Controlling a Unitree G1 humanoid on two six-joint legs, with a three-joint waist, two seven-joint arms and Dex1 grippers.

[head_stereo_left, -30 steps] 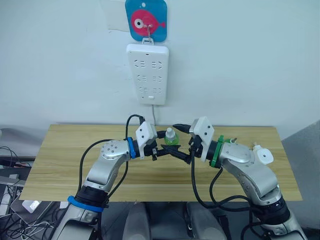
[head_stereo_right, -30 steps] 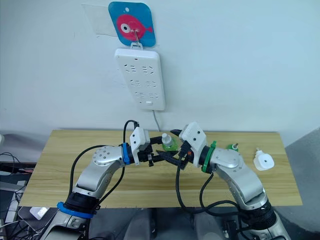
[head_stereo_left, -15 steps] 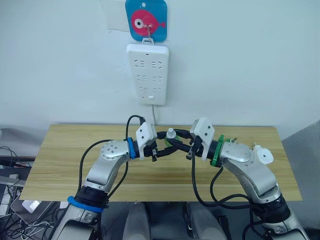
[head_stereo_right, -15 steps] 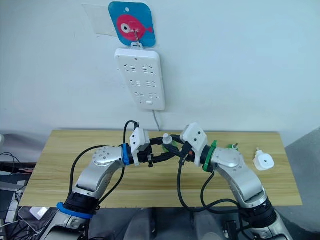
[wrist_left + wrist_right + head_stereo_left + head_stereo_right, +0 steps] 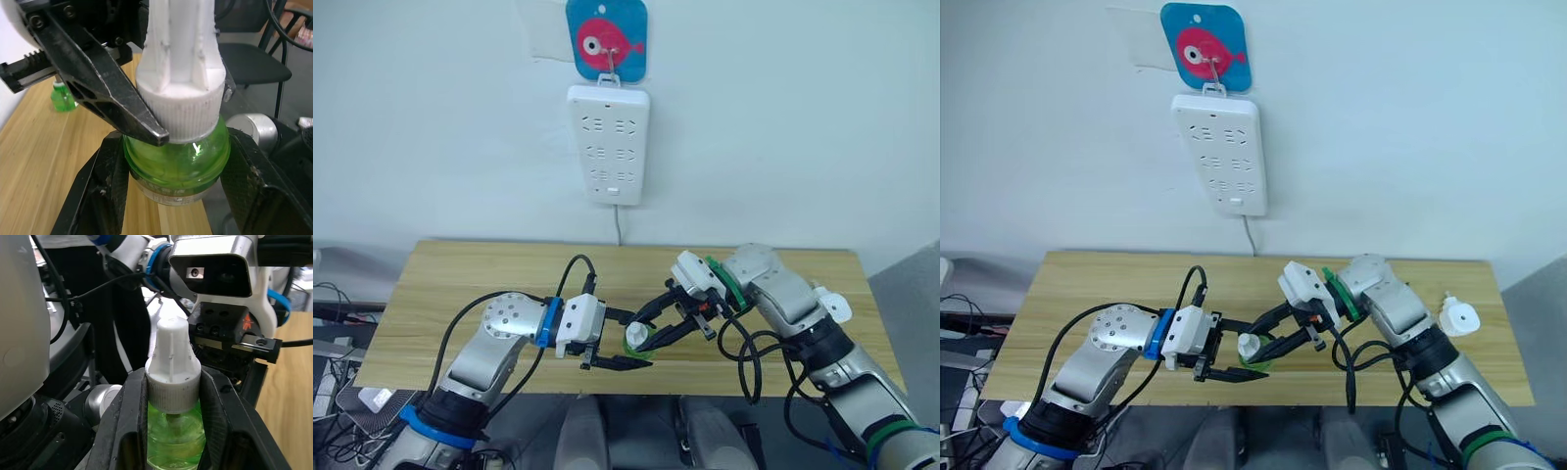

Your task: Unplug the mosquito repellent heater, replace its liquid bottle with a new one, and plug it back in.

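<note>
The new bottle (image 5: 637,336), green with a white screw cap (image 5: 173,367), hangs above the table's front edge between both grippers. My right gripper (image 5: 647,331) is shut on it at the cap skirt and neck. My left gripper (image 5: 176,164) holds the green body, its fingers (image 5: 110,191) pressed to both sides. The white heater (image 5: 830,306) lies on the table's right end, unplugged. A small green bottle (image 5: 61,97), the liquid bottle, stands on the table behind the right gripper; I cannot make out its wick.
A long white power strip (image 5: 609,142) hangs on the wall under a blue fish hook (image 5: 606,39), its cord dropping behind the wooden table (image 5: 450,284). Black chairs stand below the table's front edge.
Both grippers have come toward the table's front edge with the capped bottle between them. The right arm has stretched out to the left.
</note>
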